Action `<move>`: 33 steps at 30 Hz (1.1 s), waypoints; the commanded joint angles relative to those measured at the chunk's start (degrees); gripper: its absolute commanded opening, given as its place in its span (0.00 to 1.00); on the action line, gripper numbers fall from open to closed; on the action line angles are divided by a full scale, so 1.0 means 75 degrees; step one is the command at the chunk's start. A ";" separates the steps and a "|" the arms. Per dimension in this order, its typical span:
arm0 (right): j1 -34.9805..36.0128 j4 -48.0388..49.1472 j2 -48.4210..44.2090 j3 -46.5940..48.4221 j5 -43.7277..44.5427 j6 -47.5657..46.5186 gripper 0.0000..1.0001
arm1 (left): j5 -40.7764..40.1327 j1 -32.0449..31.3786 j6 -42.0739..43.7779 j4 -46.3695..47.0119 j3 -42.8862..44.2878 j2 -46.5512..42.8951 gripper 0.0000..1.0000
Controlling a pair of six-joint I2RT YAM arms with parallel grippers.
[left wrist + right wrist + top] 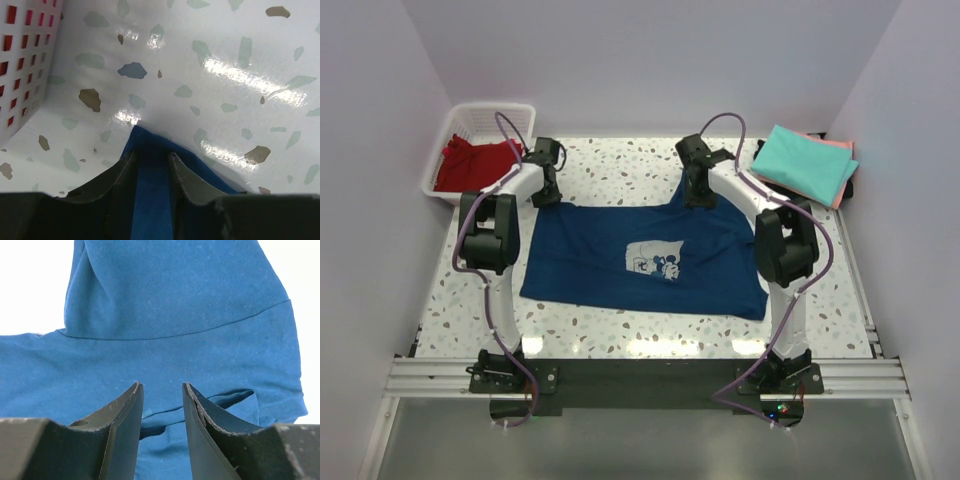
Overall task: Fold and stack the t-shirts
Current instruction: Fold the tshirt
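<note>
The navy blue cotton t-shirt with a pale mouse print (pixel 620 260) lies spread in the middle of the speckled white table (pixel 620 160). The left gripper (pixel 152 155) stands over its far left corner with the fingers partly apart and cloth between them; I cannot tell if it pinches. The right gripper (pixel 162 385) hovers partly open above the shirt, holding nothing. A red t-shirt (pixel 470 165) is in the white plastic basket (pixel 470 112) far left. A folded teal t-shirt (pixel 805 160) lies on a salmon-pink one (pixel 842 148) far right.
</note>
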 commanded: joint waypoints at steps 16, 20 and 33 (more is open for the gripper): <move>-0.0122 -0.0131 0.0075 0.0372 0.0246 -0.0103 0.41 | 0.0776 0.0000 0.0182 0.0212 -0.0073 0.0796 0.00; -0.0192 -0.0014 0.0087 0.0489 0.0305 -0.0103 0.41 | 0.0589 -0.0082 0.0241 0.0329 -0.0307 0.0433 0.00; -0.0953 0.0817 0.1151 0.1940 0.0458 -0.0395 0.45 | 0.0073 -0.0293 0.0171 0.0528 -0.0694 -0.0751 0.00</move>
